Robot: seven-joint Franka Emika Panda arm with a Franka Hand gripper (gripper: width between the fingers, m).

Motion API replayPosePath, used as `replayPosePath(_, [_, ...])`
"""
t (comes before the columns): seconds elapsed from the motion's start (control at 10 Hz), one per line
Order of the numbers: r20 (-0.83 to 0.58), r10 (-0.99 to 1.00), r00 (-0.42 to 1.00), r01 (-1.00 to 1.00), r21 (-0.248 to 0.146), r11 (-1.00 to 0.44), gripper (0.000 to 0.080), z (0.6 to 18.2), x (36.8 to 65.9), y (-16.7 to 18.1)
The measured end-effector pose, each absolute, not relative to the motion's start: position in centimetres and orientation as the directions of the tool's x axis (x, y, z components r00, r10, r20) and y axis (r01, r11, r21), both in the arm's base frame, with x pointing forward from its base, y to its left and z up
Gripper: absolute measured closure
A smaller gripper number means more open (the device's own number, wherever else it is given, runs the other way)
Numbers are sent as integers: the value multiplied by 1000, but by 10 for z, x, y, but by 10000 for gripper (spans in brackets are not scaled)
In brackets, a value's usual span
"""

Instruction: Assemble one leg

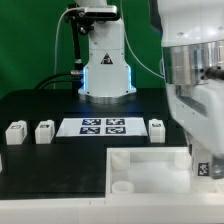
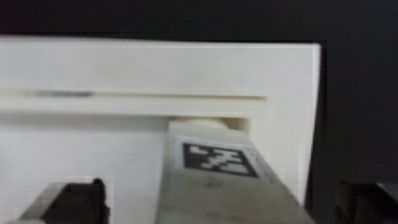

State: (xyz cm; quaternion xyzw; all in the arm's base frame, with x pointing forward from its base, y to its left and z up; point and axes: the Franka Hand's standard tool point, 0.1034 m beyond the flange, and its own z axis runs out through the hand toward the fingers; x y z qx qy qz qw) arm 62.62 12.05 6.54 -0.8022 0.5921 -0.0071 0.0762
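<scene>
One leg [image 2: 217, 158], a white block with a black-and-white tag, stands upright on the large flat white piece [image 2: 107, 70] at a raised corner socket. My gripper [image 2: 217, 200] is open. Its dark fingers [image 2: 75, 200] flank the leg with a gap on each side. In the exterior view this leg [image 1: 205, 169] shows under my arm, at the right end of the flat white piece [image 1: 140, 165]. Three more legs stand on the black table: two on the exterior view's left [image 1: 14, 132] [image 1: 44, 131] and one right of the middle [image 1: 157, 128].
The marker board [image 1: 103, 126] lies flat between the loose legs. The robot base [image 1: 105, 70] stands behind it, in front of a green backdrop. My arm's white body [image 1: 195, 80] fills the exterior view's right side.
</scene>
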Motion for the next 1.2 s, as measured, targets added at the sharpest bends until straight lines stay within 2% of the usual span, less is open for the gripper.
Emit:
replayPosePath(0.4, [-7,-733,680,-726,-146,-672,151,65,627,116])
replayPosePath(0.5, [73,-486,871,-475,-130,-870,151,65,629,113])
replayPosePath(0.6, [109,-207,972,-197,-93,-976,151,60,625,102])
replayPosePath(0.7, [106,-103,989,-96,-76,-993,151,53,617,94])
replayPosePath(0.8, [107,-125,986,-117,-80,-990,151,54,619,96])
replayPosePath(1.0, [105,-156,982,-148,-83,-986,417,54,619,95])
replayPosePath(1.1, [94,-266,959,-257,-96,-962,533,54,619,96])
replayPosePath(1.2, [81,-386,919,-377,-108,-920,533,54,619,96])
